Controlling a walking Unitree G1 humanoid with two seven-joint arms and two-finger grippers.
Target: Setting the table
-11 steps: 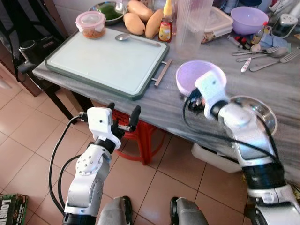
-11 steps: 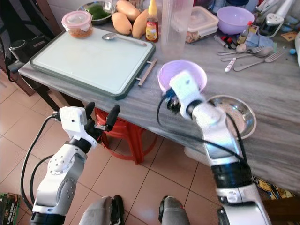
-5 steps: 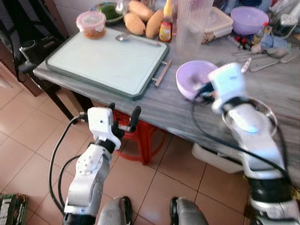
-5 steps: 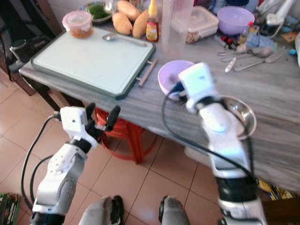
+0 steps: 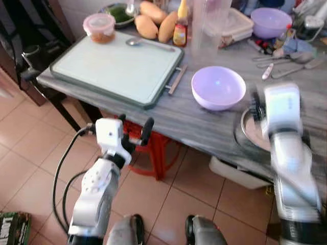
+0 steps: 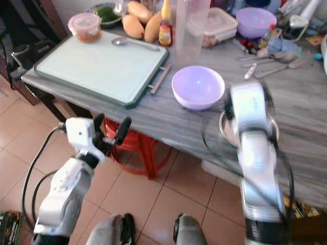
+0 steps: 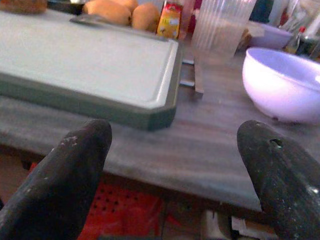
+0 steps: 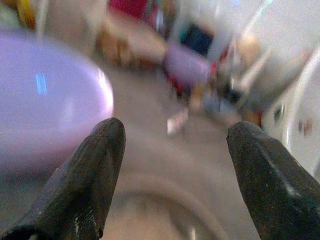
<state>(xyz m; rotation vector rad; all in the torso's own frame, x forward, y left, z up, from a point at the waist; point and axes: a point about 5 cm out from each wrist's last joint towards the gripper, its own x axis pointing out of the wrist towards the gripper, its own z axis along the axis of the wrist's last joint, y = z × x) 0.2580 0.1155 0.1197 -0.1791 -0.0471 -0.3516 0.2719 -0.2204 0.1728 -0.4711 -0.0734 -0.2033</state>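
The lilac bowl (image 5: 218, 87) sits free at centre frame on the desk (image 5: 204, 122). The right hand (image 8: 172, 150), fingers spread, hangs blurred over the steel bowl (image 5: 246, 133) at right — probably its next pick. The left hand (image 5: 134, 133), spread, waits in front of the desk edge.

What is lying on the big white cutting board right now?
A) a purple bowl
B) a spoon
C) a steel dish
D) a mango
B: a spoon lies on the cutting board along its far edge, while the nearer purple bowl sits off the board on the grey table.
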